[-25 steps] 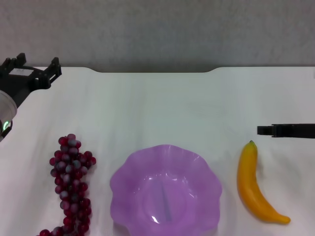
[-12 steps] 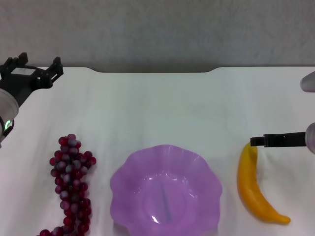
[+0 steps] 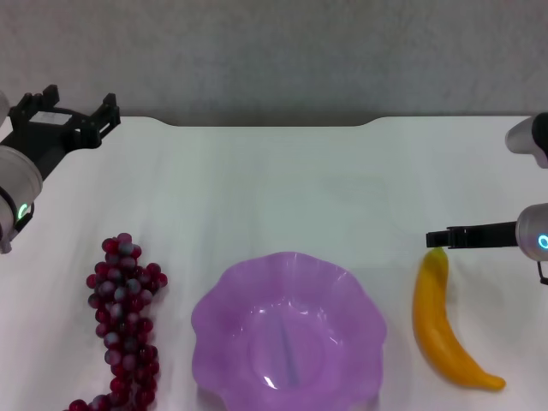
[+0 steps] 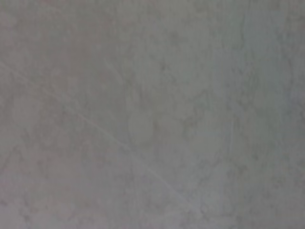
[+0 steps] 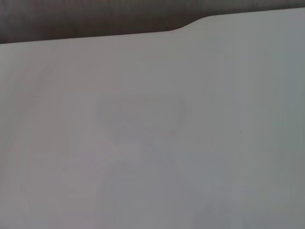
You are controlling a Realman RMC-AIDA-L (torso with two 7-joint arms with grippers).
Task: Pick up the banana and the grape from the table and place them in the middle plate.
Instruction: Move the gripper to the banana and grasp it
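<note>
Reaching for the banana (image 3: pixel 443 321), which lies on the table (image 3: pixel 282 184) right of the middle plate (image 3: pixel 288 330), our right gripper (image 3: pixel 438 238) hangs over its green tip; jaws seen edge-on, so we can't tell if they're spread. We'd say drop nearer the mid-body & straddle the curve w/ jaws wide. Left gripper (image 3: pixel 68 116), jaws spread, waits at the far-left corner, well beyond the grape (image 3: pixel 124 321), which lies left of the plate

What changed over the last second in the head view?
The right gripper slid inward to just over the banana's green tip. The left gripper drifted slightly inward along the table's far edge. Banana, grape and middle plate stayed put; nothing grasped.
</note>
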